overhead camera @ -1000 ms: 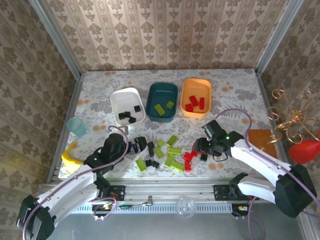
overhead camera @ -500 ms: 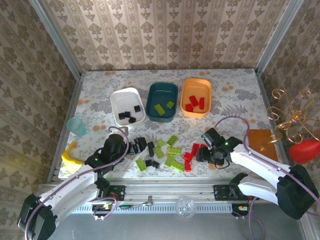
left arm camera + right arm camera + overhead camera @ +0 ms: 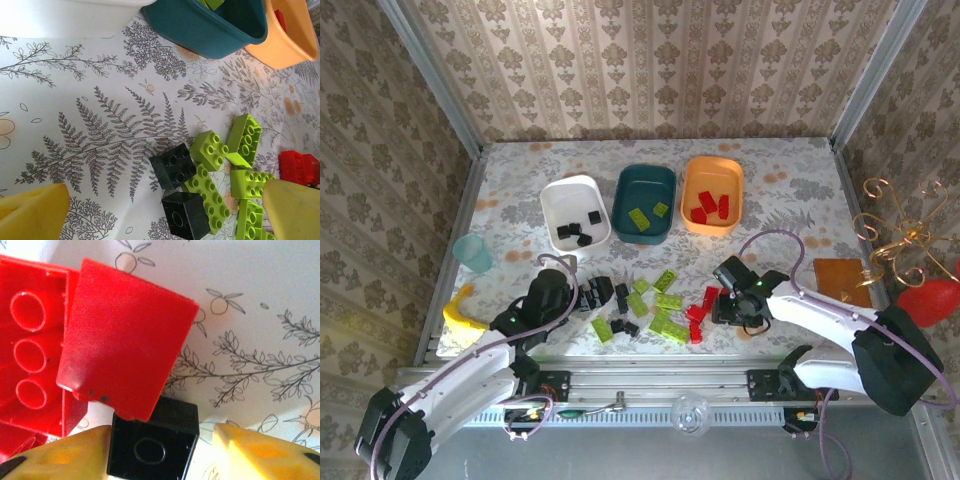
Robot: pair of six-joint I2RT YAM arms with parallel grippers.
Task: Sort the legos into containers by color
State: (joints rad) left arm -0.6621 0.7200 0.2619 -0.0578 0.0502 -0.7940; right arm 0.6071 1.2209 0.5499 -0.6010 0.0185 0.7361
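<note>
Right end effector (image 3: 728,308) stood part-open astride a black lego (image 3: 152,447) on the desk (image 3: 790,170), beside red legos (image 3: 125,340), one finger clear. Left end effector (image 3: 598,293) gaped wide over near-left black legos (image 3: 172,165).

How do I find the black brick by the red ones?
Start at the orange tray at the back and come toward the near edge, to the cluster of red bricks. Between the right tool's yellow fingers lies a small black brick: the only black one beside the reds, one round hole on its face.
</note>
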